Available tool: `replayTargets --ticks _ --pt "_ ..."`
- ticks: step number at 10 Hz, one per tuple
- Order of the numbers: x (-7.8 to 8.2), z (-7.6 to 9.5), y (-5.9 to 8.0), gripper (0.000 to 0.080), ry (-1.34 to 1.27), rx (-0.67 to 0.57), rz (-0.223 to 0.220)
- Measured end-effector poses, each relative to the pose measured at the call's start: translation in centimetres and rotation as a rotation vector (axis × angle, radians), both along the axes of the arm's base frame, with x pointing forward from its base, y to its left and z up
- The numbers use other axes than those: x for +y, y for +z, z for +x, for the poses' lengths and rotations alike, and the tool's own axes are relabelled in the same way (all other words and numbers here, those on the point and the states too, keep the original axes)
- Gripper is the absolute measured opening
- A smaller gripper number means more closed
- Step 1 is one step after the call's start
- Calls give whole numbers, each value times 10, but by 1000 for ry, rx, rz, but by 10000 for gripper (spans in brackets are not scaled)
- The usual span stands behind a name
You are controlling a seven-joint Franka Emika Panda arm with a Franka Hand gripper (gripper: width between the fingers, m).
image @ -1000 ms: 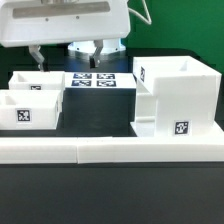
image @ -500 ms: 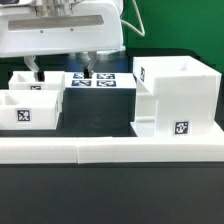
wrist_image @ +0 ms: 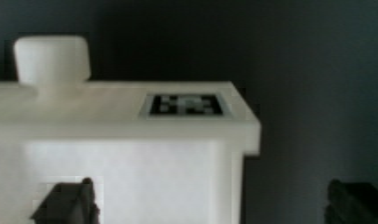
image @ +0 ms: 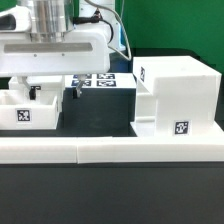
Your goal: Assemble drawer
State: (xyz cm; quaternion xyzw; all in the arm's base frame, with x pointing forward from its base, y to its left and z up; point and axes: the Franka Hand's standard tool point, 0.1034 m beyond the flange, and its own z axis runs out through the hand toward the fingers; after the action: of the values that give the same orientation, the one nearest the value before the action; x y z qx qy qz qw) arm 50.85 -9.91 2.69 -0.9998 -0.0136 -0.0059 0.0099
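Toward the edge of the dark surface (image: 100, 112) on the exterior view's left: a white, open-topped drawer box (image: 25, 112), black-and-white tag on its near wall. Just behind it, a second drawer box (image: 18, 87) of the same look, partly covered. Toward the opposite edge, well apart: the tall white drawer housing (image: 178, 90), stepped in outline, bearing two tags. Between the two groups, near the far edge: the marker board (image: 100, 82). Across the middle: a low white ledge (image: 110, 150). Directly above the two boxes: the hand (image: 56, 92), open, dark fingers (image: 37, 92) spread wide, clasping nothing. Blocks the sight of much of the rear box. In the wrist view, beyond the dark fingertips (wrist_image: 65, 200): a blurred white part (wrist_image: 141, 150) with a tag and a round knob (wrist_image: 49, 60). Impossible to tell which box.
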Motion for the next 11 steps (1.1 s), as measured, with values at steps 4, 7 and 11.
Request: replayTargets --ticks 4,7,11 --pt "1 -4 -20 649 6 5 -16" --pt "1 -4 -20 621 7 3 -18" --pt "1 -4 -20 123 7 3 -18"
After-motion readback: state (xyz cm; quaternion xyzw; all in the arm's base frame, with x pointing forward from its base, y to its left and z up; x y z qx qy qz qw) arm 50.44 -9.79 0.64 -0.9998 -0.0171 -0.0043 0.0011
